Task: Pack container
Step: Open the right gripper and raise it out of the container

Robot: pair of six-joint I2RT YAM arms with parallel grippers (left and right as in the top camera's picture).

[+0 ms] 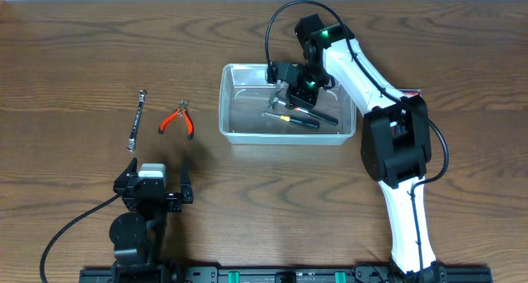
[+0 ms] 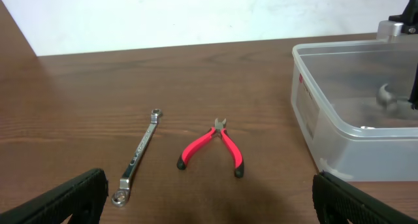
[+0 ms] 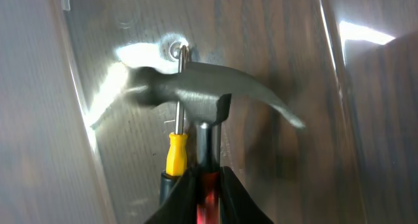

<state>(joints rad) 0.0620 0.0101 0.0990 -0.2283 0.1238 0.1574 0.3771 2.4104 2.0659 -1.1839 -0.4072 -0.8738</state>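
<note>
The clear plastic container (image 1: 239, 130) stands right of centre; it also shows in the left wrist view (image 2: 313, 113). My right gripper (image 1: 304, 91) is inside it, shut on the handle of a claw hammer (image 3: 196, 90). A screwdriver with a yellow and black handle (image 3: 175, 152) lies beside the hammer on the container floor. Red-handled pliers (image 1: 177, 120) (image 2: 212, 145) and a silver wrench (image 1: 137, 118) (image 2: 138, 155) lie on the table left of the container. My left gripper (image 1: 155, 186) (image 2: 209, 198) is open and empty, near the front edge, short of the pliers and wrench.
The wooden table (image 1: 82, 60) carries everything. The right arm (image 1: 396, 143) reaches over the container's right side, with a black cable (image 1: 276, 23) looping above it.
</note>
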